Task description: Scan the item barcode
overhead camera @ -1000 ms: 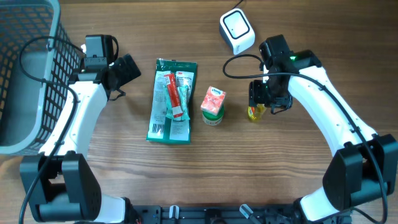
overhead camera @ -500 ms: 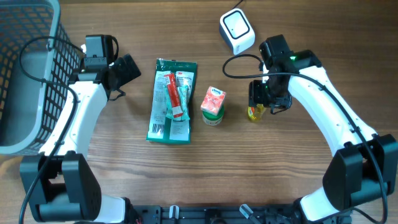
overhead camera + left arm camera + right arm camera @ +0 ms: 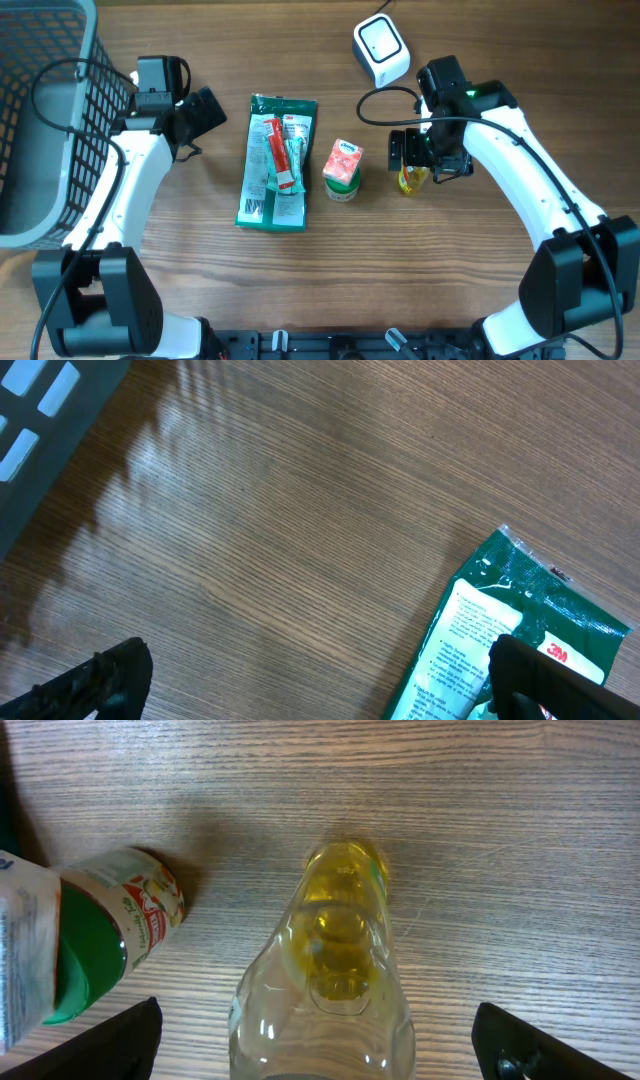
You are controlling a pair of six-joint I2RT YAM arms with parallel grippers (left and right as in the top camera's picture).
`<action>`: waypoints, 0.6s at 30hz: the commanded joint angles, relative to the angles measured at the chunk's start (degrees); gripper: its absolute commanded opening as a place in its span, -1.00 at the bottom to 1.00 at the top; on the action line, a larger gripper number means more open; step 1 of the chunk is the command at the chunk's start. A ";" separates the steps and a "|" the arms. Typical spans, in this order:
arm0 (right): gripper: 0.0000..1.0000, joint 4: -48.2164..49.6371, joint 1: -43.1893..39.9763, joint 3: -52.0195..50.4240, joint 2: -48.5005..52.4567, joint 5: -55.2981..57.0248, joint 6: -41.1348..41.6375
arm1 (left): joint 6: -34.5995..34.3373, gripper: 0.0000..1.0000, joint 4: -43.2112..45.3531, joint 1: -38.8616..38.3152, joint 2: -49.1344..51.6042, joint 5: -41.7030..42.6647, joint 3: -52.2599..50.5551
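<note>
Bottle [image 3: 336, 965] of yellow liquid, small and clear, stands upright on the wooden table [image 3: 510, 810] just beside a green-capped carton [image 3: 95, 935], the right gripper [image 3: 318, 1050] with jaws wide apart around it, not touching; likely light, stiff, slippery, best pinched across its middle.

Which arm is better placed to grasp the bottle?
Right. The right gripper hangs open directly over the bottle, fingers either side, with the scanner close by. The left gripper is open too, but sits far off beyond the green packet.
</note>
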 commanded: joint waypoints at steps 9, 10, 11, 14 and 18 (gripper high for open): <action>0.99 14.40 0.20 0.66 -0.85 -0.94 0.09 | 0.28 1.00 0.00 0.15 -0.70 0.48 0.74; 0.99 16.68 0.20 0.66 -0.85 -0.94 0.07 | 0.28 1.00 0.00 0.15 -0.70 0.48 0.74; 0.99 18.34 0.20 0.66 -0.85 -0.92 0.07 | 0.28 1.00 0.00 0.15 -0.70 0.48 0.74; 1.00 23.08 0.20 0.66 -0.85 -0.94 0.11 | 0.28 1.00 0.00 0.15 -0.70 0.48 0.74; 1.00 24.33 0.20 0.66 -0.85 -0.92 0.09 | 0.28 1.00 0.02 0.15 -0.70 0.48 0.74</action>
